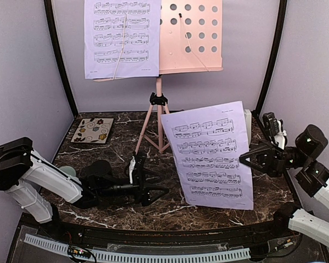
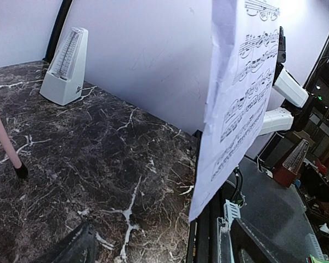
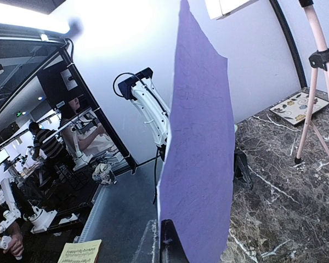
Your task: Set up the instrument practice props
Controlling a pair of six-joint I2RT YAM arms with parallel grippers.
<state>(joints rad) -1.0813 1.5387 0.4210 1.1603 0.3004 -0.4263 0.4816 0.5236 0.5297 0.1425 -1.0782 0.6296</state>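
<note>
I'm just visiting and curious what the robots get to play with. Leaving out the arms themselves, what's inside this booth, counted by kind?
Music stand: 1
Sheet-music pages: 2
Metronome: 1
Floral coaster: 1
Green bowl: 1
Total: 6

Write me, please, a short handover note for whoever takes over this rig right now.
Left gripper: open, empty, low over the table.
Right gripper: shut on the second sheet-music page, held upright.
Pink music stand at the back, first sheet-music page on its left half; metronome back right.
Done: one page up. Left: set the held page on the stand's bare right half.
</note>
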